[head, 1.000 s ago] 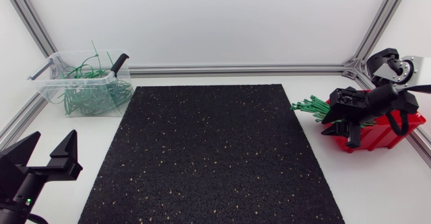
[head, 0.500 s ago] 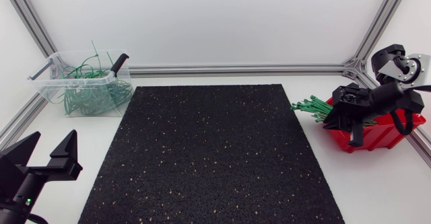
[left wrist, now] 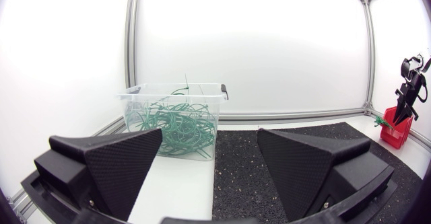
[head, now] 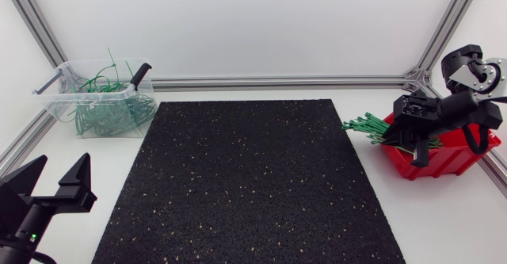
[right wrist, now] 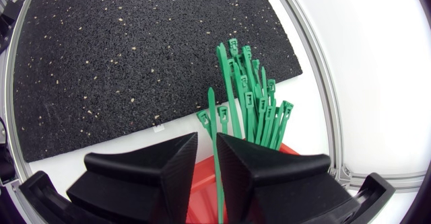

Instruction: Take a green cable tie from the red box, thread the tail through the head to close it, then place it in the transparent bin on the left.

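At the far right, the red box [head: 457,159] holds a bundle of straight green cable ties [head: 364,125], their heads fanning out past its left rim. The right gripper [head: 412,149] hangs over the box, its fingers slightly apart around a single tie [right wrist: 213,116]. At the far left, the transparent bin [head: 57,96] holds a tangle of looped ties [head: 107,115]. The left gripper [head: 63,167], at the near left, has its fingers wide apart.

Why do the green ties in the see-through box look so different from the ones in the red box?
The clear bin holds looped ties, tangled in a heap; the red box holds straight ties, side by side. The looped ties mostly stay inside the bin's walls; the straight ties poke out past the box's rim toward the mat. Both kinds are green.
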### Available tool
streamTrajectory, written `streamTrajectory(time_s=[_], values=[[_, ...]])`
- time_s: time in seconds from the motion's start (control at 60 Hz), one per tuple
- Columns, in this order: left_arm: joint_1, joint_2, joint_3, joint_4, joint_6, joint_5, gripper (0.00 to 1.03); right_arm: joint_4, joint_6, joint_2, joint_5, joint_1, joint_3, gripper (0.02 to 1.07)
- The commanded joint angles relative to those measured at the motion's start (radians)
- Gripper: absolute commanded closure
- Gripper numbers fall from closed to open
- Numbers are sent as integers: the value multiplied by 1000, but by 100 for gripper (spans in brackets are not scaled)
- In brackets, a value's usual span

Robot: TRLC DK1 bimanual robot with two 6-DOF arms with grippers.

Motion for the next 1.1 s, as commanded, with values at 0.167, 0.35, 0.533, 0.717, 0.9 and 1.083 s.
streamTrajectory(time_s=[0.167, 0.35, 0.533, 0.717, 0.9, 1.083], values=[[-2, -3, -39, -27, -26, -2, 5, 23, 5, 56, -5, 6, 33, 79], [-2, -3, -39, -27, -26, -2, 5, 33, 11, 64, -3, 15, 21, 79], [-2, -3, -39, -27, -26, -2, 5, 46, 12, 88, -3, 17, 15, 80], [-2, -3, -39, -27, -26, -2, 5, 53, 12, 97, -3, 15, 7, 84], [-4, -3, -39, -27, -26, -2, 5, 41, 11, 96, -3, 12, 18, 92], [-4, -3, -39, -27, -26, -2, 5, 29, 11, 90, -5, 9, 23, 98]])
